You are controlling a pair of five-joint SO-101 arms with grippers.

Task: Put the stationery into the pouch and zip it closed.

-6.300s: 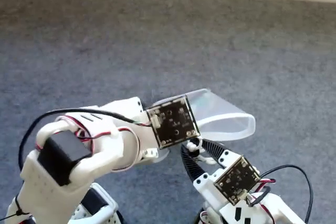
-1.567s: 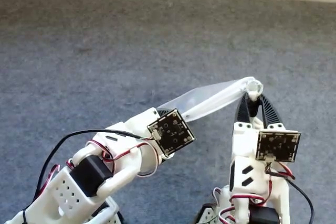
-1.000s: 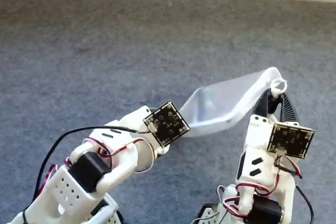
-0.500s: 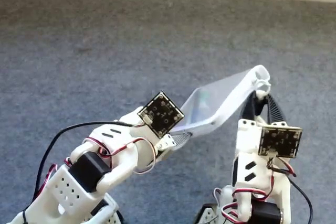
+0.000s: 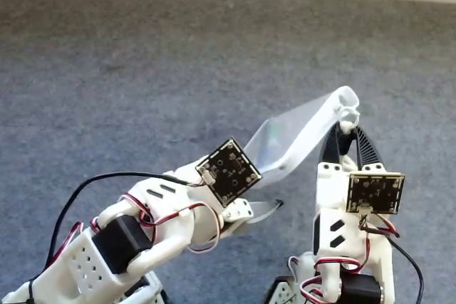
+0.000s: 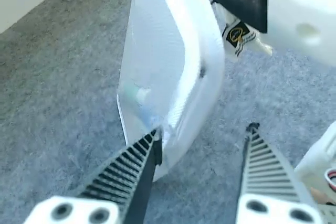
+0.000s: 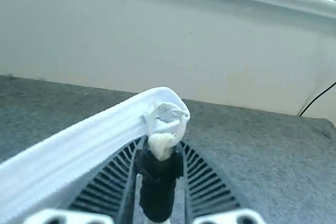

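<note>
Left gripper has let go of pouch; jaws now wide apart, pouch edge by one finger. Right gripper is clamped on zip pull, holding pouch up. Risk: w/ weight on the pull alone, it could slip out or zip could creep back.

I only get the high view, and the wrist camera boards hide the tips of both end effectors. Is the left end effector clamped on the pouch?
Observer: No. In the left wrist view the left end effector is open. The corner of the pouch lies against just one of its fingers.
Operator: And the right one?
Observer: The right wrist view shows the right end effector shut on the zipper pull at the pouch's end.
</note>
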